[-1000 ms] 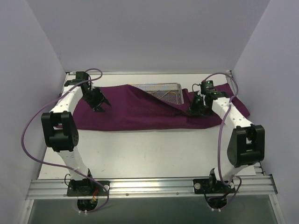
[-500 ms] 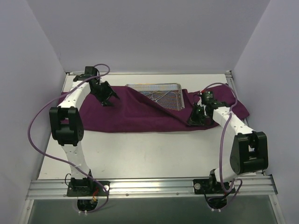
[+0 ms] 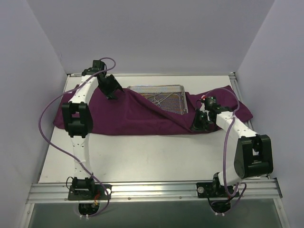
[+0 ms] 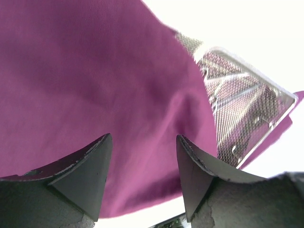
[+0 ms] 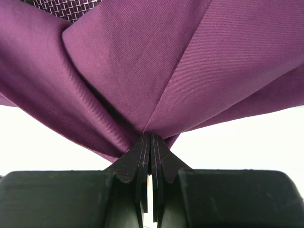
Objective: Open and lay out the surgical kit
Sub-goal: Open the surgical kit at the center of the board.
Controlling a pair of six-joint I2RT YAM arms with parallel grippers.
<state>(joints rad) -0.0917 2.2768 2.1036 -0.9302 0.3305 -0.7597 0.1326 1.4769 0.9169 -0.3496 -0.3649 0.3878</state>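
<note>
The dark purple cloth wrap [image 3: 128, 114] lies spread across the back of the white table and covers the near left part of the silver wire-mesh tray [image 3: 176, 88]. Thin silver instruments [image 3: 164, 100] lie in the tray's uncovered part. My left gripper [image 3: 114, 93] is open and empty above the cloth's back left edge; its wrist view shows the cloth [image 4: 95, 85] and the tray [image 4: 247, 109] beyond the fingers. My right gripper [image 3: 198, 126] is shut on a pinched fold of the cloth [image 5: 142, 61] at the wrap's near right edge.
White walls close in the table on three sides. Bare white tabletop [image 3: 152, 156] lies between the cloth and the metal rail [image 3: 152, 190] at the near edge, where both arm bases stand.
My left gripper has moved back and to the right, from over the cloth's left part to its back edge by the tray. My right gripper has drawn the cloth fold slightly nearer.
</note>
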